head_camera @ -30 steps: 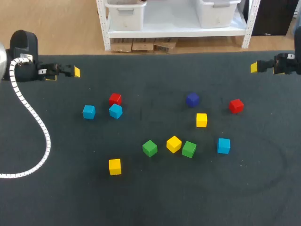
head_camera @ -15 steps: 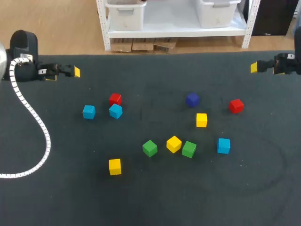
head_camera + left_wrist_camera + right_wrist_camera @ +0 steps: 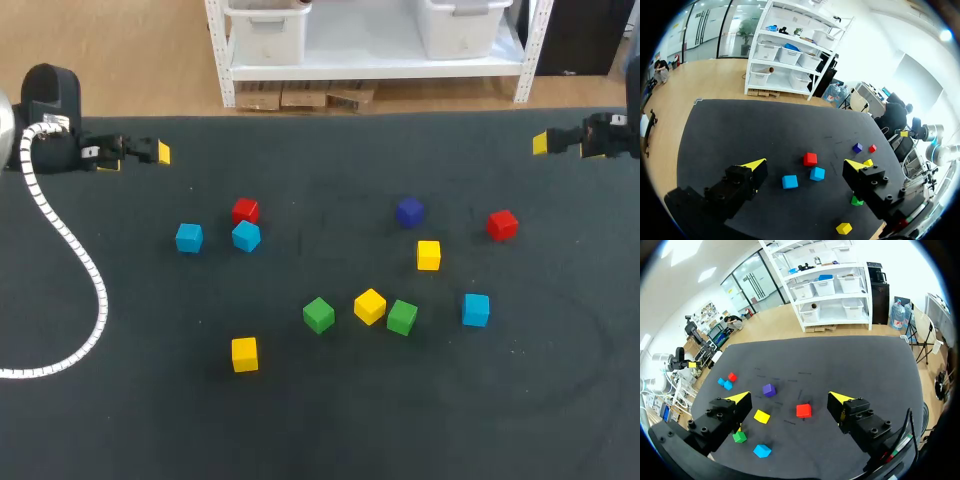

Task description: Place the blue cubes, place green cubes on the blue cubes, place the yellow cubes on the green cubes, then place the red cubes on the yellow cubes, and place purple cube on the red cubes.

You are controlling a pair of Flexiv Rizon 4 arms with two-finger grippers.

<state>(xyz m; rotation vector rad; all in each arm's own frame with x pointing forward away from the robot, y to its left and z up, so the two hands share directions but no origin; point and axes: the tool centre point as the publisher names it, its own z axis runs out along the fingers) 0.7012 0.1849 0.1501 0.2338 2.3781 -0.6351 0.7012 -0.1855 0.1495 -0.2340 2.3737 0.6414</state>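
— Dark surface (image 3: 150,420): anything moved this past second?
— Nothing. Left end effector (image 3: 155,152) and right end effector (image 3: 545,143) hang wide, empty; blue cubes (image 3: 189,237) lie scattered, unstacked. Stacking hasn't begun.

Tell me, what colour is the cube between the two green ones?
Yellow cube; clearest in the head view.
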